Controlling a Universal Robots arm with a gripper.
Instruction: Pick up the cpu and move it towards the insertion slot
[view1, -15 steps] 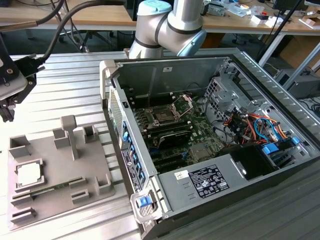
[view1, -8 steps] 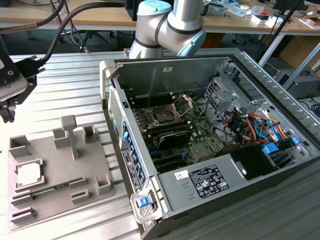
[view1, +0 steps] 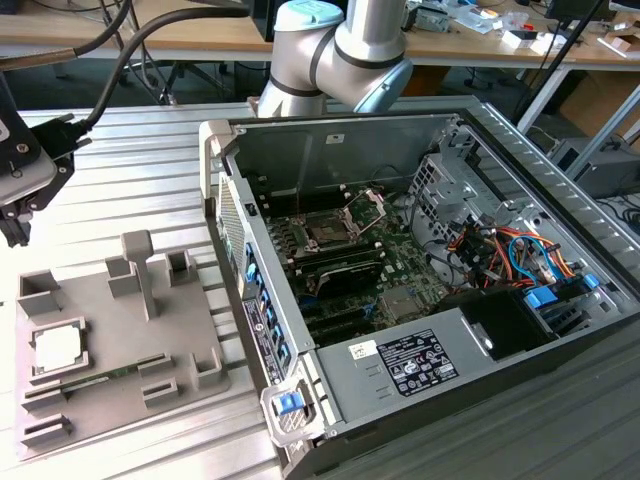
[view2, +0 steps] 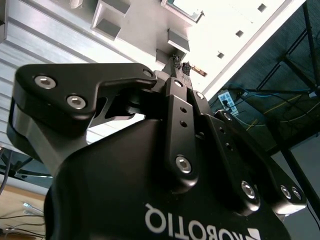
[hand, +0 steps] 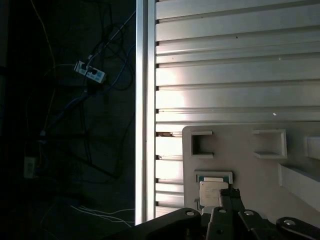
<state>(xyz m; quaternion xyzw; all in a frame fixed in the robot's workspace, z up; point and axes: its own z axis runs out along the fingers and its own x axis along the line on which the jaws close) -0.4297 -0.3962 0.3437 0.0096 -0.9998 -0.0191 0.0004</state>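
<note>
Your tray (view1: 110, 340) lies on the surface (view1: 130, 170), exterior view's left | cpu (view1: 57, 345) in a tray pocket | case (view1: 330, 150) just right of your tray | insertion slot (view1: 328, 232) inside the case | tool (view1: 12, 222) above the tray's far left corner

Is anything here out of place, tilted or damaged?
Nothing stands out. The chip lies flat in its grey tray pocket, and the socket in the computer case has its bracket raised.
</note>
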